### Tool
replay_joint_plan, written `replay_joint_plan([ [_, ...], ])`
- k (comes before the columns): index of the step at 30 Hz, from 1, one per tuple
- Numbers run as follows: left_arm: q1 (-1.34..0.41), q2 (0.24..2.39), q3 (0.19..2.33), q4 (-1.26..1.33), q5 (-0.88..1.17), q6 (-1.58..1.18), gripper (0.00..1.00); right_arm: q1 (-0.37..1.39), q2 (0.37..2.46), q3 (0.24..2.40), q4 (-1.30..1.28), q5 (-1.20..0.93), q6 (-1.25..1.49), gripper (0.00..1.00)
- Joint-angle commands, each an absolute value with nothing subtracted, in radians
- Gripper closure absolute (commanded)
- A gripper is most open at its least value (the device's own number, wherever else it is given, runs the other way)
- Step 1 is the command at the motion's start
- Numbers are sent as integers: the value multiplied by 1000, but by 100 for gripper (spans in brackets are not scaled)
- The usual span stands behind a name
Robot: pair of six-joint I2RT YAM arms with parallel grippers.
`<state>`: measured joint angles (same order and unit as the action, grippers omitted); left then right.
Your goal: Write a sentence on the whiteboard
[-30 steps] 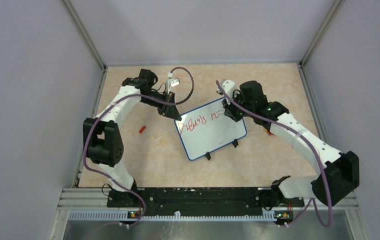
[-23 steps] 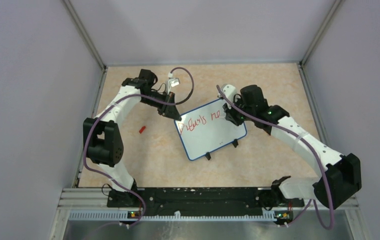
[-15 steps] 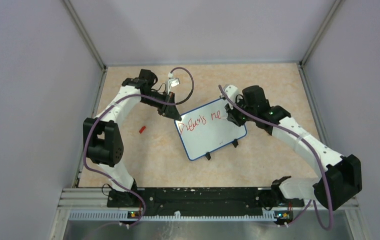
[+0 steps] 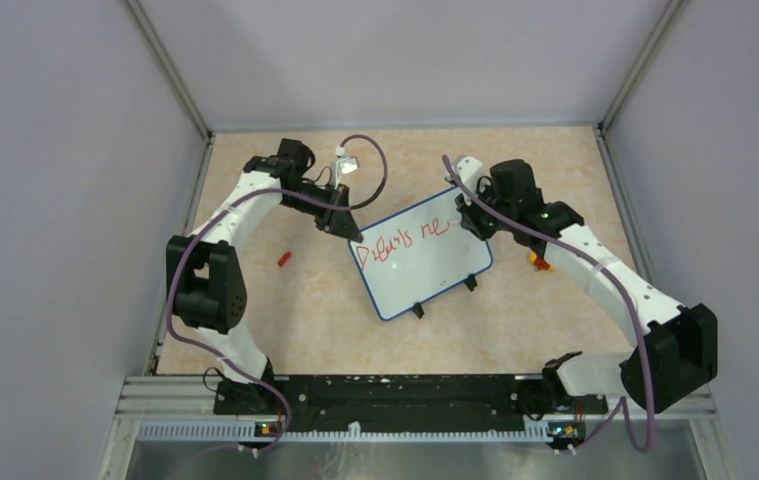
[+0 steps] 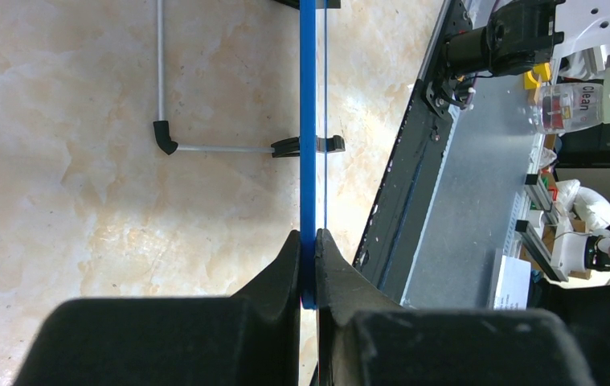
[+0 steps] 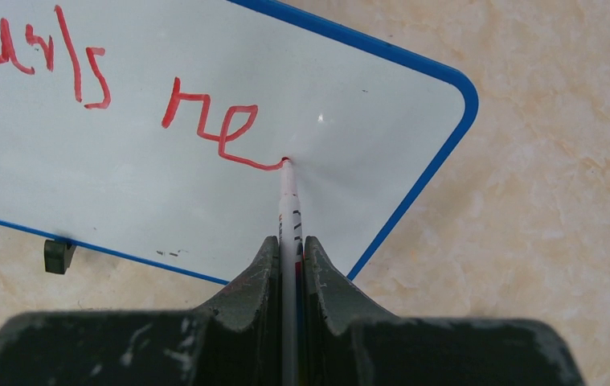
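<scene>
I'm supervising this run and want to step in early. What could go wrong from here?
1. The left gripper pinches only the thin rim of the whiteboard, so pen pressure might twist the board and warp the sentence.
2. The marker held in the right gripper touches the board close to its right edge, so this line may run out of room.

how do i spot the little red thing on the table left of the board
Find the blue-rimmed whiteboard in the middle of the marbled table. Look left of it, toward the left arm: the small red piece lies alone, the only red thing on that side.
</scene>
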<state>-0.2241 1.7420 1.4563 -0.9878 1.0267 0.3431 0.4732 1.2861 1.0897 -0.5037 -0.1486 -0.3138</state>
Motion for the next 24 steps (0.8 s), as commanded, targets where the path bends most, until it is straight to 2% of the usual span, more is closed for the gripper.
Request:
replay_joint_plan([
  [1, -229, 1732, 1448, -973, 1017, 363, 100, 462, 1307, 1162, -454, -144, -324, 100],
  [12, -229, 1740, 1449, -971, 1018, 364, 100, 491, 1296, 1108, -476, -213, -317, 100],
  [24, -229, 1740, 1453, -975, 1017, 361, 100, 486, 1265, 1051, -500, -168, -342, 100],
])
